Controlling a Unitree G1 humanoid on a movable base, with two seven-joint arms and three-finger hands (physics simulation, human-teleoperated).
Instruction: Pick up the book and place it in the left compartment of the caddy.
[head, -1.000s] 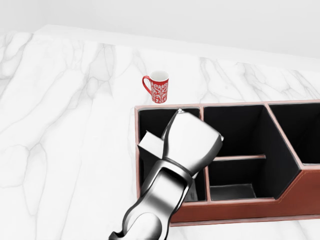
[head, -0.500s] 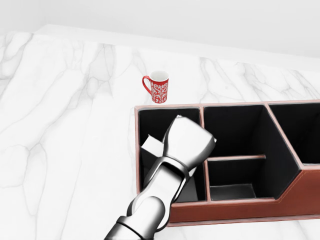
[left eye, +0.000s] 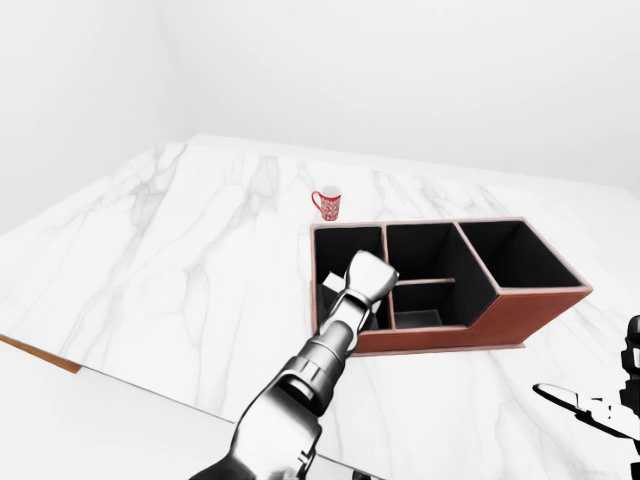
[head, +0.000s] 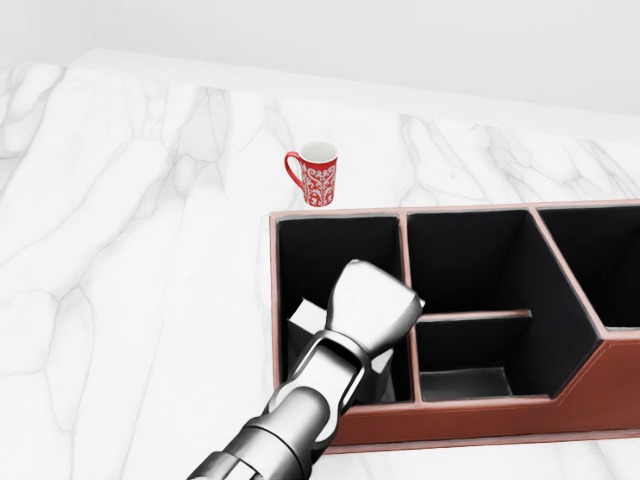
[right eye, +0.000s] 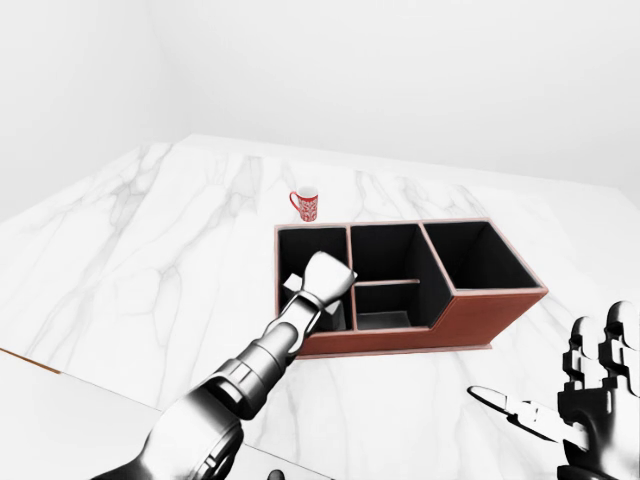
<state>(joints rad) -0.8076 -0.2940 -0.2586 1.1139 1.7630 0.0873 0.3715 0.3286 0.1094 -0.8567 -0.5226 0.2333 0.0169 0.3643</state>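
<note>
The caddy (head: 345, 432) sits toward the counter's (head: 130, 300) right side in the head view. The mug (head: 316, 174) stands just beyond its upper left corner. The book (head: 308, 322) lies tilted in the left compartment.

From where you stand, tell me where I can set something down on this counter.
The marble counter is bare left of the caddy and below the red mug. The caddy's middle and right compartments are empty. Its left compartment is crowded: the left hand is in it with the book.
</note>
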